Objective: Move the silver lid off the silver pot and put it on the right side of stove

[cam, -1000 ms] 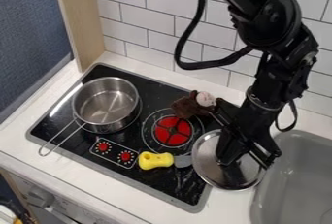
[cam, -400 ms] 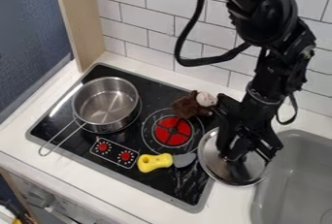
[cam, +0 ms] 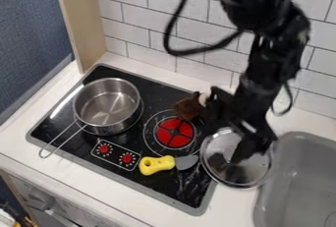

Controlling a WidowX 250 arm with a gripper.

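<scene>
Yellow-handled utensil (cam: 157, 165), brown toy (cam: 187, 108), grey sink (cam: 300, 182), tiled wall (cam: 151, 19)

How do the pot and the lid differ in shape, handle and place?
The pot is a deep, open vessel; the lid is a shallow disc. The pot has a long wire handle; the lid shows none like it. The pot sits on the stove's left; the lid lies over its right edge. Both are round, shiny and silver.

I have my black arm (cam: 279, 39) coming in from the top edge, above the silver lid (cam: 239, 176) in the camera view; its wrist (cam: 257, 81) hangs steeply, bent below the upper link; my gripper (cam: 244, 151) points down over the lid's upper right part; a black cable (cam: 172, 42) loops out beside the arm.
</scene>
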